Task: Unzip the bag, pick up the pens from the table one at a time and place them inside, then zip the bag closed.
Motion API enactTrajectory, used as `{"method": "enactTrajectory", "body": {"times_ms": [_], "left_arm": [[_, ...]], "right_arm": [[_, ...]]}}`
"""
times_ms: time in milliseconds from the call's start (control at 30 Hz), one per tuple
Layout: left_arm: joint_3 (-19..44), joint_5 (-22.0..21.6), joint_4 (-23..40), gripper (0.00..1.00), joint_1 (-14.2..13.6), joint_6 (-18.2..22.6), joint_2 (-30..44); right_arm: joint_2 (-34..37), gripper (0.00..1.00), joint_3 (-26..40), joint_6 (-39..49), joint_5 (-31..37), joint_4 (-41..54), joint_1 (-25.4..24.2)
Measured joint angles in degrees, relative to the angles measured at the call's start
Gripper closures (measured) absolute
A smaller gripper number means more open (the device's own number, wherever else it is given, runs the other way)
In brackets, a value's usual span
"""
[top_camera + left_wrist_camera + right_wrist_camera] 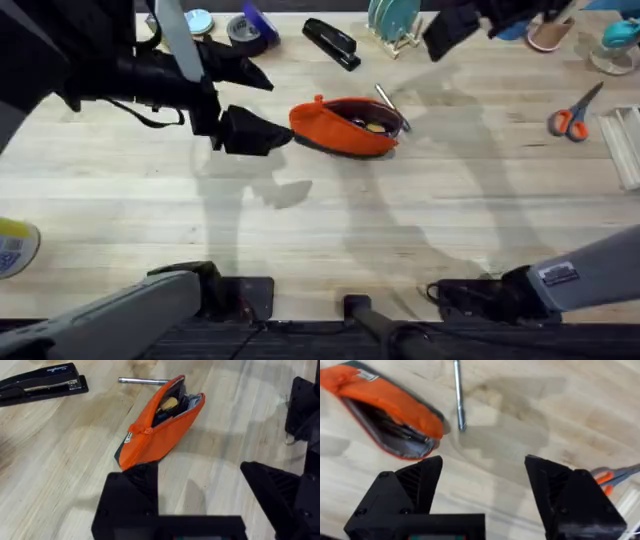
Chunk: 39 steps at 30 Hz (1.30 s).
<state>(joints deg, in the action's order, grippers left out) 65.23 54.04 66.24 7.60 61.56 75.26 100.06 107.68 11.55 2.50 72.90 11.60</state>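
My left gripper, spread wide, sits just left of the soft orange fabric pouch, unzipped at frame centre on the light wooden plank table. Beyond lies a slim silvery pen. Upper right, my right gripper hangs open.

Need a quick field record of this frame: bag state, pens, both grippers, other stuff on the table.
bag: orange pouch, lying on its side on the table, zip open, items visible inside
pen outside: one silvery pen on the table beside the bag's open end
left gripper: open, at the bag's closed end, not gripping it
right gripper: open, above the table near the bag's open end, holding nothing
other items: black stapler, orange-handled scissors
zip closed: not yet
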Motion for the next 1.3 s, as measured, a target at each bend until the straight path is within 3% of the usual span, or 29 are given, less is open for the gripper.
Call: {"method": "enactTrajectory", "body": {"times_ms": [333,667,1300], "left_arm": [[0.00,0.04,0.00,0.006,0.00,0.00,0.00],[0.00,0.17,0.04,0.005,0.00,0.02,0.00],[0.00,0.19,0.09,0.005,0.00,0.02,-0.02]], "right_arm": [[14.73,0.005,3.93,-2.36,2.19,-8.46,2.58],[21.62,0.005,3.93,-2.69,-2.62,-9.70,2.36],[30.02,0.009,3.93,-3.95,-3.65,-13.11,3.01]]}}
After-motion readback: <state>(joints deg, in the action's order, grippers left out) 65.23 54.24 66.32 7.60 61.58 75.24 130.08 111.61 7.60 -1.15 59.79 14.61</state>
